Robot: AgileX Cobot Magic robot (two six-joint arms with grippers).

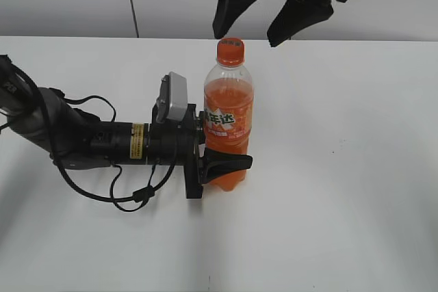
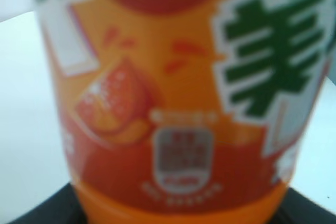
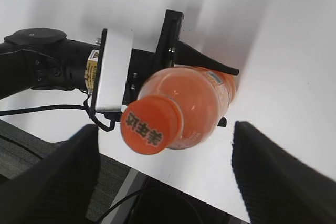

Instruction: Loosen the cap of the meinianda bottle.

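While the left gripper clamps the lower body of the meinianda bottle to keep it upright on the table and stop it turning, the right gripper hangs just above with its jaws spread wide and empty. Directly beneath that open gap sits the cap, untouched, so the bracing grip looks meant to resist the coming twist.

Bright even light; soft shadows; left wrist view blurred, too close.
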